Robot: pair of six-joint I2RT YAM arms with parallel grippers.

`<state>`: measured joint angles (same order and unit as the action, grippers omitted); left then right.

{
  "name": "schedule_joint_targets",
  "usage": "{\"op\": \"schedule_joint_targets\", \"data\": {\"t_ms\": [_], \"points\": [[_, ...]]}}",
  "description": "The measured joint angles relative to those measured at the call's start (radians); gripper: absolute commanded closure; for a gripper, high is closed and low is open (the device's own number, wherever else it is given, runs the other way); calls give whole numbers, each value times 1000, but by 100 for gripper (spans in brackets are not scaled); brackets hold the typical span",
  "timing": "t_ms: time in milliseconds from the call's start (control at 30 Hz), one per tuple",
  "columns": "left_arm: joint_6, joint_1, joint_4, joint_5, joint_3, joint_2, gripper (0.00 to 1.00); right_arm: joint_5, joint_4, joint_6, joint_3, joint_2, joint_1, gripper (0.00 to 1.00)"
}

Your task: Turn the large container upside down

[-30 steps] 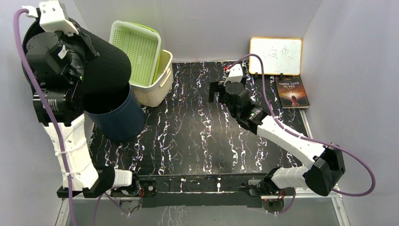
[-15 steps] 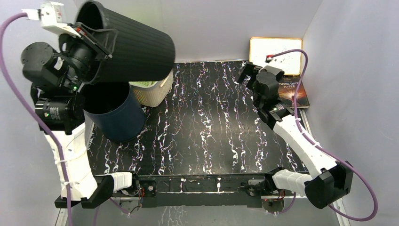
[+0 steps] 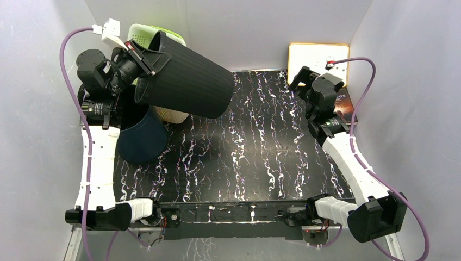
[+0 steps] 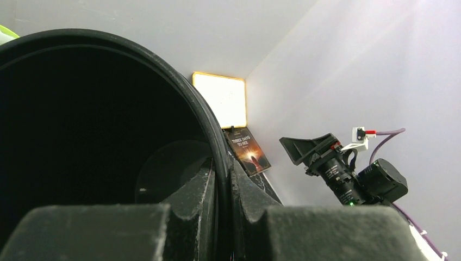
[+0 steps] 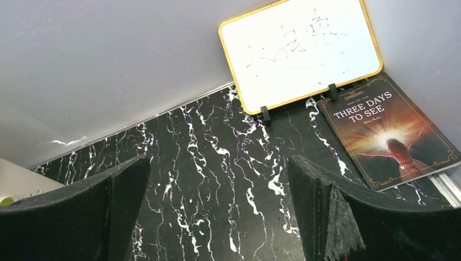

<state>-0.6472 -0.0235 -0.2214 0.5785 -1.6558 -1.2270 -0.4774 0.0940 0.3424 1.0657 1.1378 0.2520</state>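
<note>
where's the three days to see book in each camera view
Top external: book at the far right, just below the whiteboard.
Left wrist: book near the middle, under the whiteboard.
Right wrist: book on the right side, below the whiteboard.
Shared landmark: the whiteboard.

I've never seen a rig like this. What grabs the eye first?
The big black container, held aloft on its side by the left gripper pinching its rim, hangs over the back left of the table, with a dark blue bin beneath. On the right, the right gripper hangs open and empty near a whiteboard and a book.
</note>
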Motion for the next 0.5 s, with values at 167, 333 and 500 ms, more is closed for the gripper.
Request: {"op": "schedule_joint_targets", "data": {"t_ms": [167, 333, 500], "points": [[15, -35, 14, 5, 8, -6, 100, 33, 0, 20, 0, 0, -29, 2], [62, -95, 12, -21, -29, -82, 100, 53, -1, 27, 0, 11, -35, 2], [113, -191, -3, -97, -80, -228, 100, 58, 0, 26, 0, 21, -40, 2]]}}
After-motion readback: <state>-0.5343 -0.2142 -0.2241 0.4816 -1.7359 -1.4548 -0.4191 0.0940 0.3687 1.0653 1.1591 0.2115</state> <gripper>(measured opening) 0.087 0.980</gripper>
